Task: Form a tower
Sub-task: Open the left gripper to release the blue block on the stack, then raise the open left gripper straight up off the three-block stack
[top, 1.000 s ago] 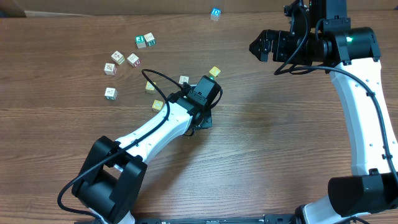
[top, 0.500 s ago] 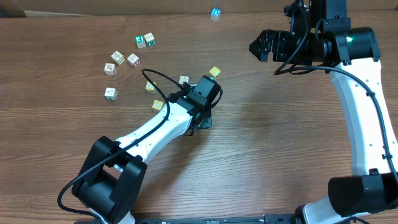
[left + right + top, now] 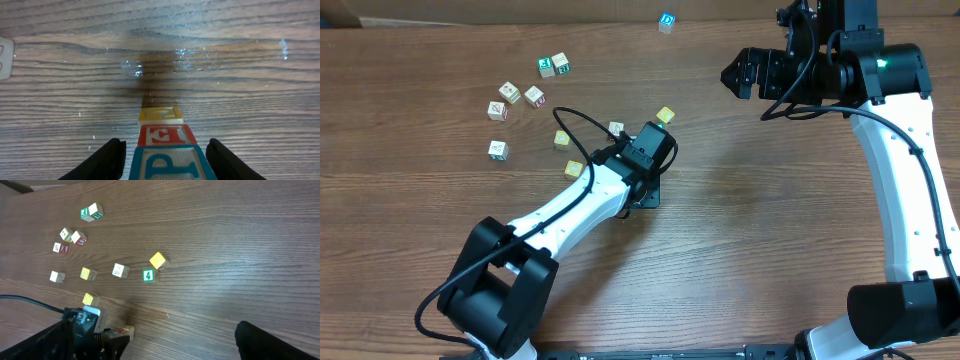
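Overhead: fixed high above, looking straight down on the tabletop [image 3: 740,230] — its far edge runs along the top of the view, and the left arm [image 3: 570,210] and right arm [image 3: 900,170] are both in view.
Left wrist: very near, looking steeply down along the tower [image 3: 165,136], with the teal top closest to the lens, its own jaws on either side at the bottom, and bare tabletop beyond.
Right wrist: held high toward the far right corner, looking obliquely down and across at the loose cubes [image 3: 120,270].
Shared: overhead and right wrist both take in the loose cubes and the left arm's tip — the left wrist covers only the patch under and around that tip in the overhead.
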Available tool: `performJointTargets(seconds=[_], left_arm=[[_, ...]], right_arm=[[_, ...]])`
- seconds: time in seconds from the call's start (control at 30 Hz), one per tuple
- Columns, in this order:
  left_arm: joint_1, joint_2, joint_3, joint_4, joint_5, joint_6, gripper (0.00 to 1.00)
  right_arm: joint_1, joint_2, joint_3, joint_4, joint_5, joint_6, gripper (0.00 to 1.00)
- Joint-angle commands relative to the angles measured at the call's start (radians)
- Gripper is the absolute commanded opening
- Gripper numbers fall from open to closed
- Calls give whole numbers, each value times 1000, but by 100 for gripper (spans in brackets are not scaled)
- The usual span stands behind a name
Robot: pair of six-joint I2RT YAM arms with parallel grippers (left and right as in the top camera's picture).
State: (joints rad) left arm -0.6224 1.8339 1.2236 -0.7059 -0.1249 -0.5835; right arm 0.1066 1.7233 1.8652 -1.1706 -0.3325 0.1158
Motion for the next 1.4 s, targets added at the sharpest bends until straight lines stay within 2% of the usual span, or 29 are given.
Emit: performJointTargets(seconds=[0.0,0.17,0.43,0.57,0.73,0.87,1.13,1.37], left_arm=[[-4,29,-11,6,-13,19,49],[-2,45,-11,10,-13,19,48],[0,55,-11,23,-13,19,39],[1,55,-11,24,-16,19,30],[1,55,-11,27,-17,19,26],[1,55,-9,26,-17,19,27],[1,55,-2,31,-16,39,38],[0,55,-2,41,-1,114,36]], right_arm=[[6,-10,12,3,6,0,100],[6,-10,12,3,6,0,100],[6,-10,12,3,6,0,100],[6,-10,12,3,6,0,100],[6,-10,12,3,6,0,100],[6,-10,12,3,6,0,100],[6,-10,12,3,6,0,100],[6,-10,12,3,6,0,100]])
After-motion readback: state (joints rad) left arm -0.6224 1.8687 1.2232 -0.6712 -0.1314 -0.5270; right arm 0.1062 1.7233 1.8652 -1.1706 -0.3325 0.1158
